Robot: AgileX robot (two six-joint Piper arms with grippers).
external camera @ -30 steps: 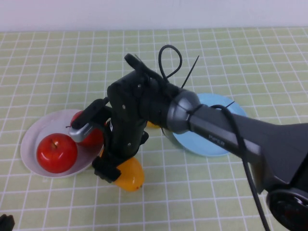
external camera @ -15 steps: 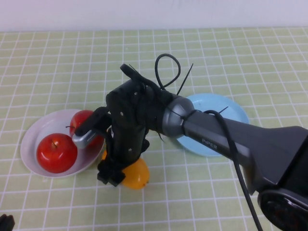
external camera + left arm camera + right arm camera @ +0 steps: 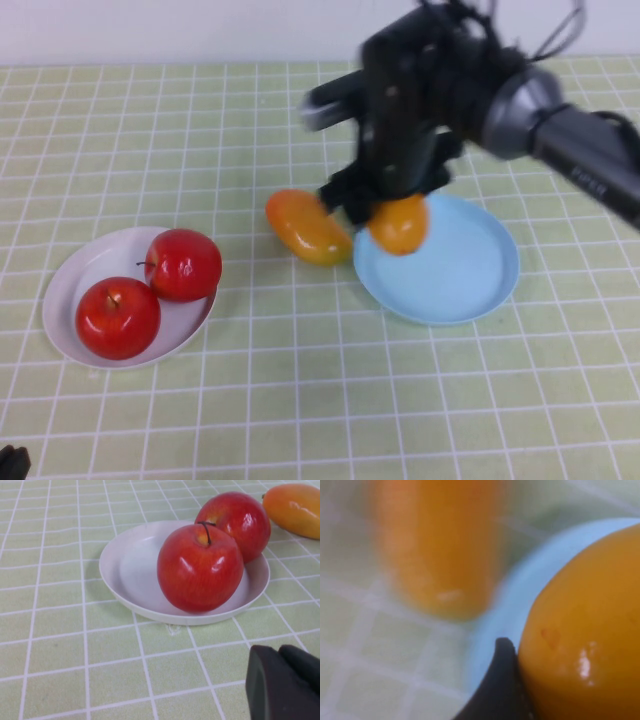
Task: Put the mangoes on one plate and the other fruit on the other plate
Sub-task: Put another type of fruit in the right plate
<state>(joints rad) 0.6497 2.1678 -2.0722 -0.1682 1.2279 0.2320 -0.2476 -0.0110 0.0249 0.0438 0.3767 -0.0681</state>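
Right hand: closed on one mango, carried above the far-left rim of the light blue plate; not yet set down. Second mango: on the tabletop, just beside that plate; still to move. Two red apples: on the white plate; done. Left hand: near the white plate, holding nothing visible; fingers fully shut.

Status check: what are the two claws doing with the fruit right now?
Right gripper shut on a mango, over the blue plate's rim. Left gripper low near the white plate, both apples in it. Second mango on the table.
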